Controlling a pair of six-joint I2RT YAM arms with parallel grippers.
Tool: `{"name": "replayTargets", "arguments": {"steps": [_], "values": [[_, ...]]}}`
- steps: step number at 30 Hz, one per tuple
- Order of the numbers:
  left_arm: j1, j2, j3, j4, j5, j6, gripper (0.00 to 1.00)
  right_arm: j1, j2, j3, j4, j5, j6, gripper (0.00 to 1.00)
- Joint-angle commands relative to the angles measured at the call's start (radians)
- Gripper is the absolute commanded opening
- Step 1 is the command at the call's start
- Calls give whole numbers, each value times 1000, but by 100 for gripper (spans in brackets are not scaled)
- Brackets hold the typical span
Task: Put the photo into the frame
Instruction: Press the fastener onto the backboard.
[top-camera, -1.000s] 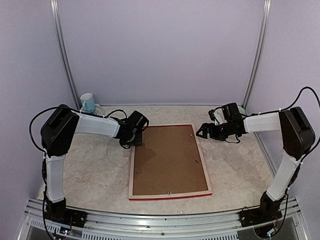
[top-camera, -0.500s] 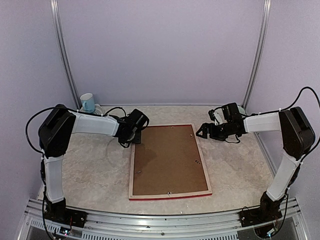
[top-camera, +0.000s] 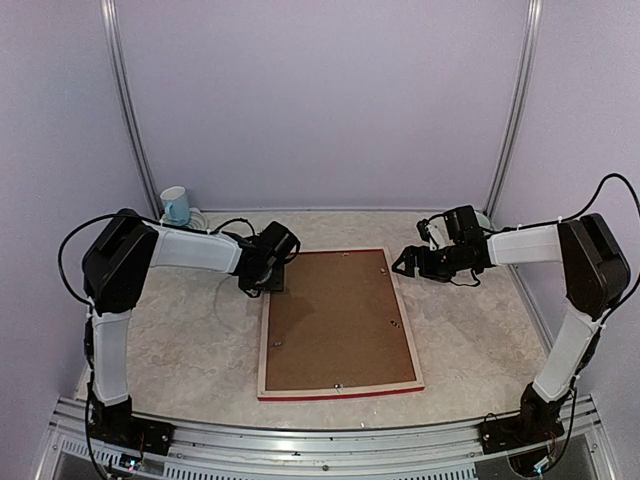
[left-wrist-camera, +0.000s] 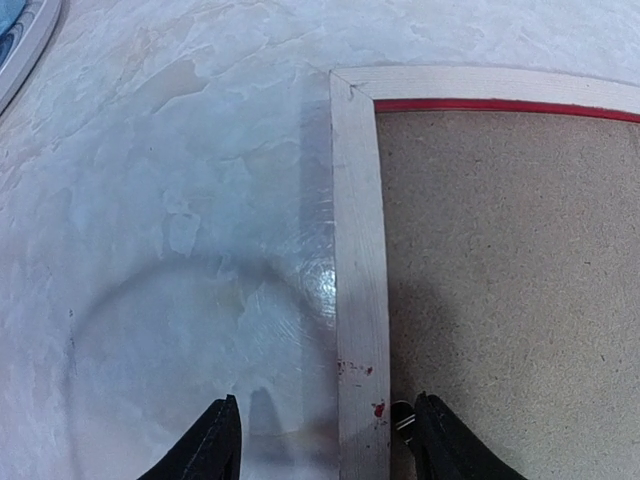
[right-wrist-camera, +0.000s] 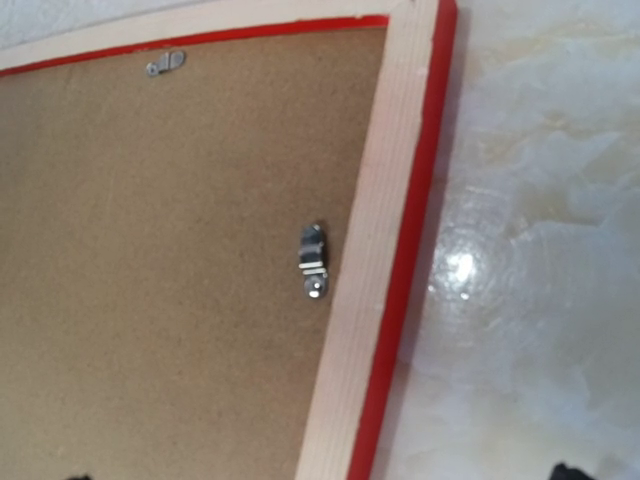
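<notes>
Frame (top-camera: 264, 350) lies face down mid-table, brown backing board (top-camera: 335, 320) up.
Left gripper (left-wrist-camera: 325, 440), jaws half spread, straddles the far left rail without clamping; right gripper (top-camera: 404, 264), spread wide and empty, hovers at the far right corner.

Back of frame (top-camera: 263, 345): pale bare wood, with a thin red line along the inner lip and red on the outer edges. Inside the frame, board (top-camera: 335, 320) in plain brown, finely speckled; on it, clips (right-wrist-camera: 313, 262) of silver metal. Around the frame, table (top-camera: 180, 330) marbled in cream and pale grey, glossy. Beyond the frame's far left corner, mug (top-camera: 175, 205) in light blue. Either side of the frame, arms (top-camera: 195, 250) in white with black joints. Behind the frame, walls (top-camera: 330, 100) in plain lilac.
</notes>
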Motion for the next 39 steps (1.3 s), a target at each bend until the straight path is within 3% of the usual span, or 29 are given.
{"name": "replayTargets", "arguments": {"steps": [1,12,28,35,39], "values": [[-2,37,19,-21,11,6,58,-12,-20,-13,19,-7,1,99],[-2,47,19,-21,14,4,54,-13,-20,-13,19,-2,-2,99],[2,-6,47,-16,-3,7,58,-15,-17,-12,19,-11,0,99],[-1,-33,-12,41,-9,16,58,-16,-16,-13,20,-13,1,99],[-3,-10,21,-7,-31,5,58,-16,-16,-14,21,-15,0,99]]}}
